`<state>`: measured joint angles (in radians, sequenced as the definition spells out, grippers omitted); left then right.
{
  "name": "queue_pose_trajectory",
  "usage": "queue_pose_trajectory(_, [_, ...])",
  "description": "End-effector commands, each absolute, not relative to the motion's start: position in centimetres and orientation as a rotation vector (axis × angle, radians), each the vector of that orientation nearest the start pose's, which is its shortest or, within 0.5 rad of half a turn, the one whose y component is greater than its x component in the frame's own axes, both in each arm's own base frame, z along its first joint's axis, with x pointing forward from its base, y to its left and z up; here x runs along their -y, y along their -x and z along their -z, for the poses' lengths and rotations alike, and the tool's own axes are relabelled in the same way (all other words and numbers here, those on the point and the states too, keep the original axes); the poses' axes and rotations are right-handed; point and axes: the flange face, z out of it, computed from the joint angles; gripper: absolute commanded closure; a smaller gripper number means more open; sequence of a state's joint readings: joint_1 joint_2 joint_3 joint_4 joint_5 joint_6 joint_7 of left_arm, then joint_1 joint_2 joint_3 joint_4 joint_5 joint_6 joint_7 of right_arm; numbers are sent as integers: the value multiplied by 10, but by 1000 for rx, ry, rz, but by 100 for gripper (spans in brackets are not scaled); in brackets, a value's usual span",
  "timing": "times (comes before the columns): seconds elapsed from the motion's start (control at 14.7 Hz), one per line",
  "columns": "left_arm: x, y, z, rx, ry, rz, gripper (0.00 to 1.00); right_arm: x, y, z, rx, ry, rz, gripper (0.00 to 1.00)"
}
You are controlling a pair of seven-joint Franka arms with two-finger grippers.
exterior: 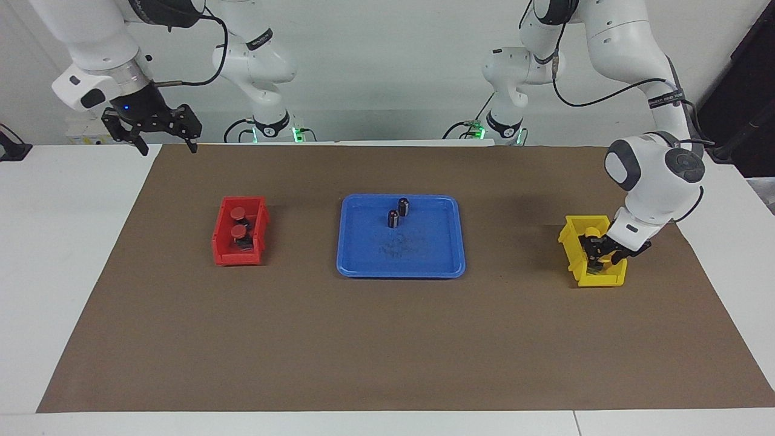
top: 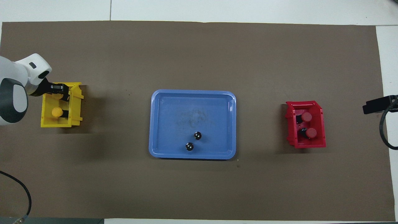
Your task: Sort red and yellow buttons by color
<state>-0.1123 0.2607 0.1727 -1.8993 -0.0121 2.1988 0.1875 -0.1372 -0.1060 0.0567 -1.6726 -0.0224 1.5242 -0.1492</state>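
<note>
Where jaws dip: yellow bin (top: 56, 96)

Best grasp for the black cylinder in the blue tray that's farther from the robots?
Probably the small black cylinder is best taken from straight above, fingers closing across its round side wall near the top. It stands upright on the blue plastic tray, so the top is free. Its twin stands close by, nearer the robots, so set the fingers crosswise to that pair's line.
</note>
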Motion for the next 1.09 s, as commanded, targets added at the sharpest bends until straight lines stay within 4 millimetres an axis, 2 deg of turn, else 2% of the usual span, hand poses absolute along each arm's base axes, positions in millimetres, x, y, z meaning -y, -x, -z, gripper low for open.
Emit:
queue_pose_trajectory(0.0, [-20, -628, -422, -230, 3092, 13, 0, 41, -514, -631, 86, 3161, -60, 0])
queue_pose_trajectory(0.14, [-1, -626, -464, -259, 3100, -19, 0, 43, -514, -631, 81, 3159, -65, 0])
queue_pose_trajectory(0.27, [39, -623, -507, -196, 3109, -46, 0, 43, -514, -631, 81, 3160, -57, 0])
queue_pose_trajectory(0.34, [51, -619, -527, -158, 3109, -57, 0, 42, -515, -632, 83, 3160, -53, 0])
queue_pose_trajectory(0.41, [55, -607, -554, -160, 3116, -48, 0, 42, -515, -632, 84, 3160, -53, 0])
queue_pose_trajectory(0.54, [52, -576, -604, -183, 3129, -13, 0, 41, -514, -632, 86, 3162, -53, 0])
queue_pose_trajectory(0.68, [44, -550, -636, -188, 3136, -24, 0, 41, -515, -633, 86, 3161, -48, 0])
queue_pose_trajectory(0.82, [25, -544, -641, -202, 3137, -70, 0, 41, -515, -634, 86, 3160, -40, 0])
queue_pose_trajectory(0.95, [0, -541, -651, -216, 3122, -43, 0, 40, -516, -633, 88, 3159, -45, 0])
queue_pose_trajectory(1.02, [-6, -540, -655, -266, 3118, -22, 0, 41, -515, -633, 86, 3159, -45, 0])
